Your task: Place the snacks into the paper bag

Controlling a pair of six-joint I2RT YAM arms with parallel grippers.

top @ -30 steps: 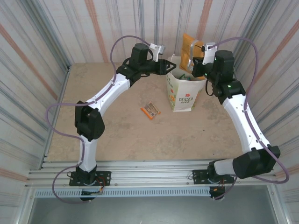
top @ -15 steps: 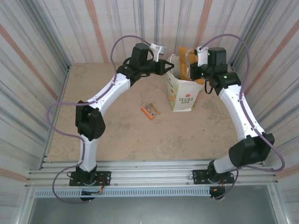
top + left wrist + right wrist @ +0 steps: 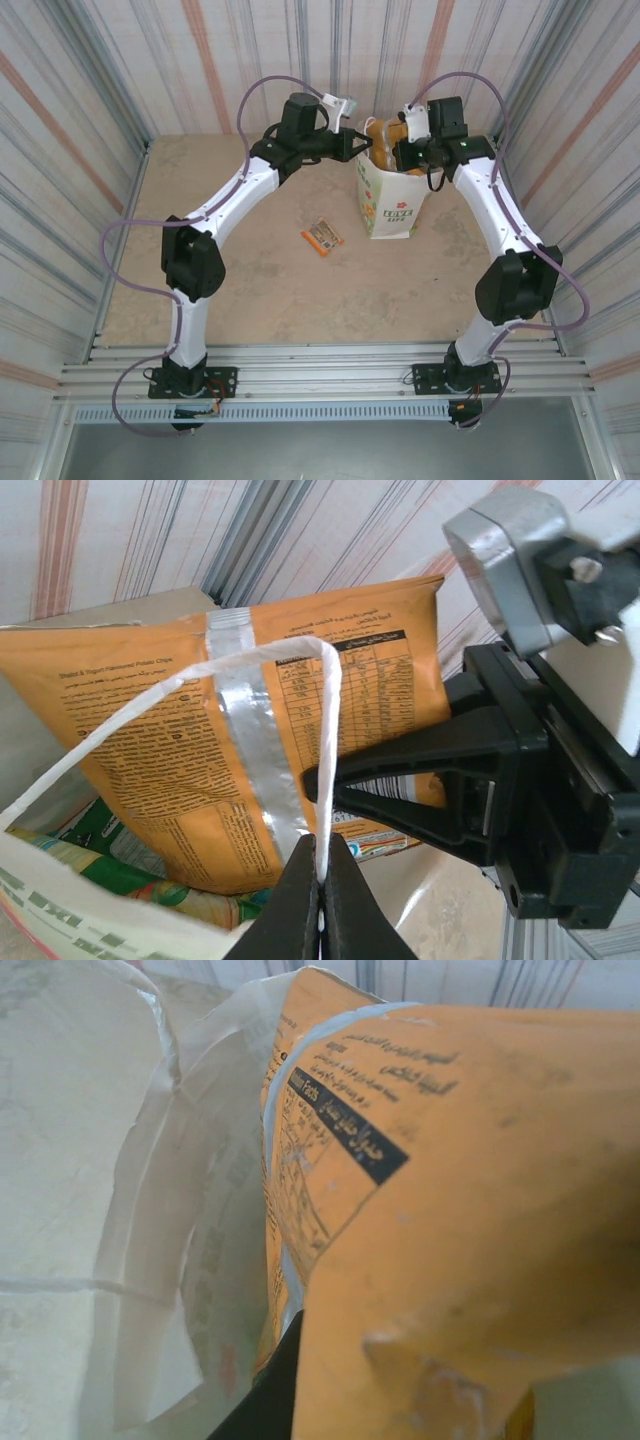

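One orange packet (image 3: pixel 250 730), light, glossy and crinkly, hangs at the mouth of the paper bag (image 3: pixel 392 205), pinched by one edge in the right tool (image 3: pixel 345 785). Foil this slick will likely slide, so a sealed seam makes the safest hold. The left tool (image 3: pixel 320 905) is pressed together on the bag's thin handle (image 3: pixel 200 675), apparently keeping the soft mouth open. Green packets (image 3: pixel 110 855) inside may block a wide packet. Another small packet (image 3: pixel 322 238) lies on the surface (image 3: pixel 250 290), well apart from the bag.

On orange packet (image 3: pixel 450 1210): black "Nutrition Facts" header, Arabic print; paper bag (image 3: pixel 388 212) green lettering "LOVE LIFE".
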